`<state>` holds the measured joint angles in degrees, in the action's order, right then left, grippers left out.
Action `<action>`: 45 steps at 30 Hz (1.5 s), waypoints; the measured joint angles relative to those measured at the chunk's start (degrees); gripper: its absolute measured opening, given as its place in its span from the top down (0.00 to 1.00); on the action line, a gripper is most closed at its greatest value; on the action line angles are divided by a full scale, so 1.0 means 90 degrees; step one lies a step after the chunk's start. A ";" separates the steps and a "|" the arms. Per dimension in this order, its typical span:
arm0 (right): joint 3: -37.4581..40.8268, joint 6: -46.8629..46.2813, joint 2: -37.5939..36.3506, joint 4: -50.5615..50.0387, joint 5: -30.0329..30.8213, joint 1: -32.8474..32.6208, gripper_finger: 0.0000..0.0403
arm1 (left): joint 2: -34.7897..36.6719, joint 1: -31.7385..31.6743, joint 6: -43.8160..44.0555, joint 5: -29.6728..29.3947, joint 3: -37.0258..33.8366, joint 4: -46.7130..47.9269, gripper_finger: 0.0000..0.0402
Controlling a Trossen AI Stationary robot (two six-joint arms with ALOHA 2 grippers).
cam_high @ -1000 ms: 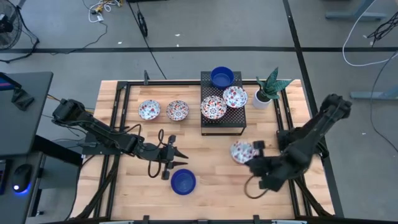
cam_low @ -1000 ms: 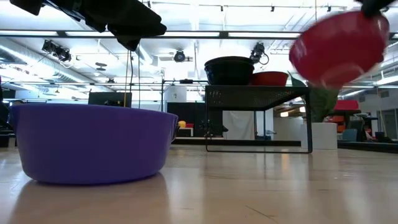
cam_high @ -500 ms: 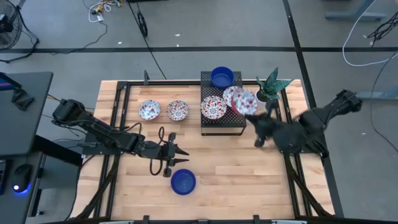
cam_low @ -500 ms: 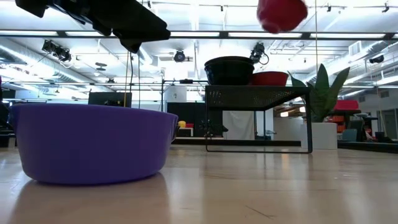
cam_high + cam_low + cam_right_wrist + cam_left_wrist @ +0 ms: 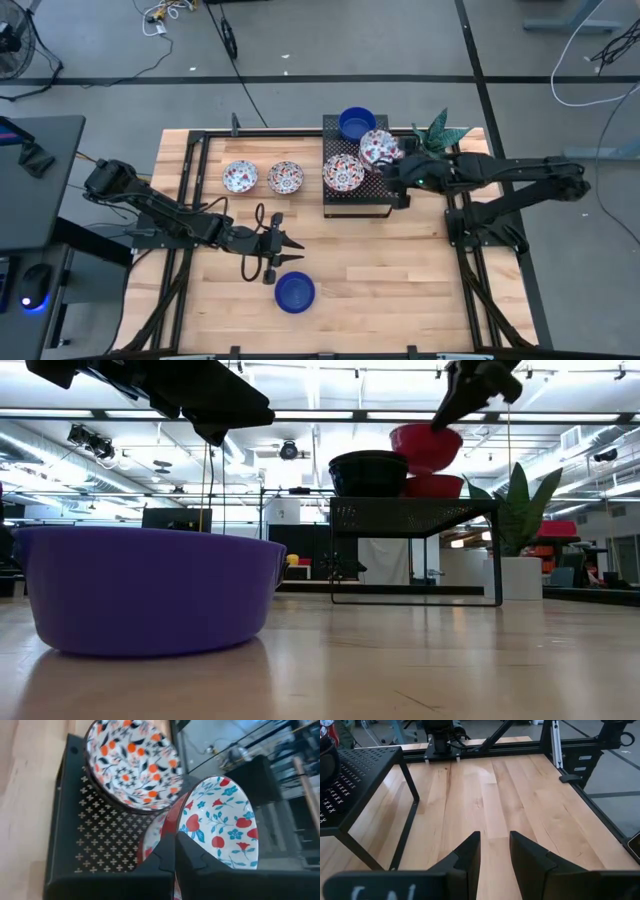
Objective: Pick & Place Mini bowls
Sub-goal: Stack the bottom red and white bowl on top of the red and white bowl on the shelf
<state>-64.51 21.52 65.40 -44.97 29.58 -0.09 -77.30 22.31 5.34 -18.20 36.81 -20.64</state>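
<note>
My right gripper (image 5: 394,171) reaches from the table's right over the black rack (image 5: 358,196), shut on a floral mini bowl (image 5: 380,147) with a red outside (image 5: 425,445). That bowl hovers over another red-sided bowl (image 5: 434,486) on the rack. A second floral bowl (image 5: 343,172) and a blue bowl (image 5: 357,123) also stand on the rack. Two floral bowls (image 5: 240,177) (image 5: 285,178) rest on the table at far left. My left gripper (image 5: 280,246) is open, above the table beside a blue bowl (image 5: 295,292). My right gripper (image 5: 175,845) pinches the floral bowl's rim (image 5: 183,808), one finger inside (image 5: 197,862) and one against the red outside. It comes nearly straight from the table's right, pointing left. The bowl is slightly tilted, right over the bowl (image 5: 152,840) on the rack; whether they touch, I cannot tell.
A white plant pot with a green plant (image 5: 430,145) stands just right of the rack, close to my right arm. The black frame rail (image 5: 200,140) runs round the table. Bare wood lies in the middle (image 5: 350,260) and near right of the table.
My right gripper carried the floral bowl up from the table's near right, toward the far edge and left, over the rack, then lowered it close over the bowl standing there. The bowl stayed in its hold.
</note>
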 joint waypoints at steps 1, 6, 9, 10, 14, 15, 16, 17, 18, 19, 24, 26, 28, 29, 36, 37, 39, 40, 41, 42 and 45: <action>0.0000 0.0004 0.0061 -0.0004 -0.0062 0.0046 1.00 | 0.0000 0.0000 0.0000 0.0000 -0.0002 0.0000 0.73; 0.0000 0.0024 0.0330 -0.0022 -0.0073 0.0182 1.00 | -0.0002 0.0000 0.0002 0.0000 -0.0002 0.0005 0.73; 0.0000 -0.0004 0.0438 -0.0067 -0.0059 0.0258 1.00 | -0.0002 0.0000 0.0002 0.0000 -0.0002 0.0011 0.73; 0.0000 -0.0037 0.0466 -0.0121 -0.0064 0.0287 1.00 | -0.0002 0.0000 0.0002 0.0000 -0.0002 0.0013 0.73; 0.0000 -0.0265 0.0517 -0.0329 -0.0073 0.0416 1.00 | -0.0002 0.0000 0.0002 0.0000 -0.0002 0.0032 0.73; 0.0000 -0.0310 0.0521 -0.0362 -0.0061 0.0446 1.00 | -0.0002 0.0000 0.0002 0.0000 -0.0002 0.0039 0.73; 0.0000 -0.0350 0.0525 -0.0362 -0.0058 0.0476 1.00 | -0.0002 0.0000 0.0005 0.0000 -0.0002 0.0048 0.73; 0.0000 -0.0376 0.0528 -0.0359 -0.0062 0.0508 1.00 | -0.0002 0.0001 0.0005 0.0000 -0.0004 0.0051 0.73; 0.0000 -0.0385 0.0528 -0.0364 -0.0058 0.0535 1.00 | -0.0002 0.0000 0.0005 0.0000 -0.0006 0.0051 0.73; 0.0000 -0.0386 0.0528 -0.0366 -0.0062 0.0559 1.00 | -0.0002 0.0002 0.0005 0.0000 -0.0006 0.0055 0.73; 0.0000 -0.0516 0.0614 -0.0362 -0.0141 0.0678 1.00 | -0.0002 0.0002 0.0007 0.0000 -0.0006 0.0063 0.73; 0.0000 -0.0506 0.0674 -0.0359 -0.0191 0.0699 1.00 | -0.0002 0.0002 0.0007 0.0000 -0.0006 0.0063 0.73; 0.0002 -0.0506 0.0737 -0.0359 -0.0209 0.0699 1.00 | -0.0002 0.0002 0.0007 0.0000 -0.0006 0.0063 0.73; 0.0002 -0.0503 0.0759 -0.0360 -0.0231 0.0699 1.00 | -0.0002 0.0002 0.0007 0.0000 -0.0006 0.0063 0.73; 0.0002 -0.0680 0.0793 -0.0359 -0.0235 0.0699 0.96 | -0.0002 0.0002 0.0010 0.0000 -0.0006 0.0063 0.73; 0.0002 -0.0709 0.0793 -0.0359 -0.0232 0.0699 0.95 | -0.0002 0.0002 0.0010 0.0000 -0.0006 0.0063 0.73; 0.0002 -0.0800 0.0793 -0.0362 -0.0225 0.0699 0.94 | -0.0002 0.0002 0.0010 0.0000 -0.0006 0.0063 0.73; 0.0002 -0.0835 0.0793 -0.0364 -0.0225 0.0699 0.93 | -0.0002 0.0002 0.0010 0.0000 -0.0006 0.0063 0.73; 0.0002 -0.0838 0.0793 -0.0368 -0.0225 0.0699 0.92 | -0.0002 0.0002 0.0010 0.0000 -0.0006 0.0063 0.73; 0.0002 -0.0838 0.0793 -0.0379 -0.0226 0.0699 0.91 | -0.0002 0.0002 0.0010 0.0000 -0.0006 0.0063 0.73; 0.0002 -0.0863 0.0790 -0.0397 -0.0226 0.0699 0.88 | -0.0002 0.0002 0.0029 0.0000 -0.0006 0.0063 0.73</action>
<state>-64.49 13.76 72.51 -48.55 27.54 6.20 -77.32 22.33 5.61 -18.20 36.75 -20.08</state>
